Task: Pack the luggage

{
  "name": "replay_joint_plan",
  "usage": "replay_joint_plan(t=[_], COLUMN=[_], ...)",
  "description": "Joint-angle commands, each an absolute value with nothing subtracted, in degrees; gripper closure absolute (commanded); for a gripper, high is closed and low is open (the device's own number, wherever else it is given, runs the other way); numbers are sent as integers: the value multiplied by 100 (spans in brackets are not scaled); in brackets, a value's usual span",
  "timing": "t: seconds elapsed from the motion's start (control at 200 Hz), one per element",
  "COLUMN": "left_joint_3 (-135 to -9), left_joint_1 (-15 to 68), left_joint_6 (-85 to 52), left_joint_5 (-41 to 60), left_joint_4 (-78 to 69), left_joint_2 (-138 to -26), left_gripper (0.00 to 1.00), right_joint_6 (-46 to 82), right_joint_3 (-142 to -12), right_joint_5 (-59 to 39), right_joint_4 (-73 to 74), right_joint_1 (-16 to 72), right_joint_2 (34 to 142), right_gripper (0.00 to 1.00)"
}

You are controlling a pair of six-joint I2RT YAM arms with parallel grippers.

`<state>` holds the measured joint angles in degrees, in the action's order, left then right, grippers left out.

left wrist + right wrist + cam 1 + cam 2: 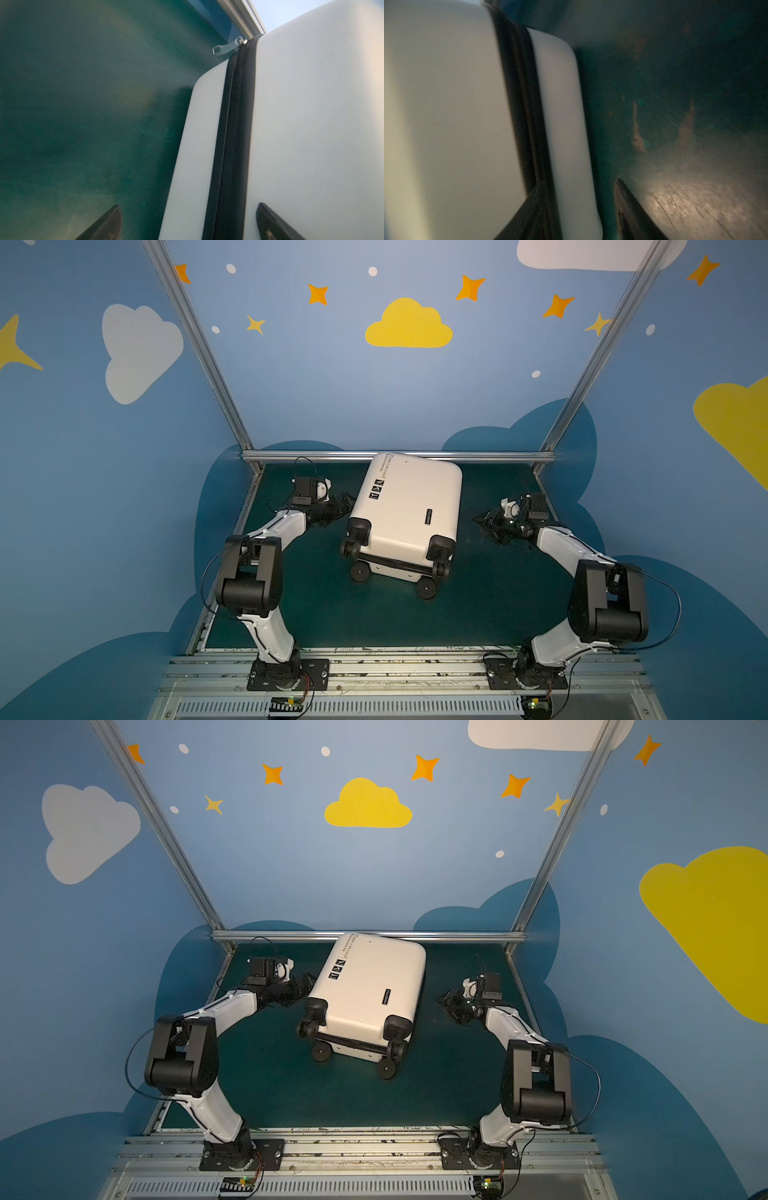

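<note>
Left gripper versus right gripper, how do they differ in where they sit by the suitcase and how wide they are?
The left gripper sits right beside the suitcase's side, contact unclear; the right gripper stands apart, bare green mat between. In the wrist views the left gripper's jaws spread wider than the right gripper's. Both are open, hold nothing, and face the black zipper band from opposite sides.

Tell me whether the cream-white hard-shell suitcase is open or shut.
Shut. The cream-white hard-shell suitcase lies flat on the green table, both shells meeting along the black zipper band; no lining shows.
</note>
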<state>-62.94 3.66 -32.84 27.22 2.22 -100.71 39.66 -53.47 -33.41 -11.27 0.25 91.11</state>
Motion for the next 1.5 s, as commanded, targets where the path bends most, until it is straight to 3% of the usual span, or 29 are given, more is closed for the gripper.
replay_joint_plan(t=[0.0, 0.34, 0.801, 1.156, 1.492], left_joint_3=[-5832, -5137, -5616, -5555, -5536], left_joint_1=[685, 1159, 453, 58, 79], left_joint_6=[-3295, -3573, -3233, -3022, -3284], left_joint_5=[3172, 3025, 2790, 2996, 3387], left_joint_4=[-62, -615, 147, 326, -345], left_joint_2=[-9742, -9483, -8964, -9040, -9815], left_gripper=[1, 1, 1, 1, 1], right_joint_6=[3945, 3948, 3317, 3690, 4027], right_joint_3=[-5370, -6466, -6011, -6658, -7447], right_joint_5=[-3414, -3925, -3006, -3166, -3570], right_joint_4=[-737, -814, -1998, -1768, -1427], right_joint_1=[226, 750, 300, 247, 784], right_joint_2=[9326, 10205, 8801, 10054, 10958], right_gripper=[52, 56, 46, 51, 56])
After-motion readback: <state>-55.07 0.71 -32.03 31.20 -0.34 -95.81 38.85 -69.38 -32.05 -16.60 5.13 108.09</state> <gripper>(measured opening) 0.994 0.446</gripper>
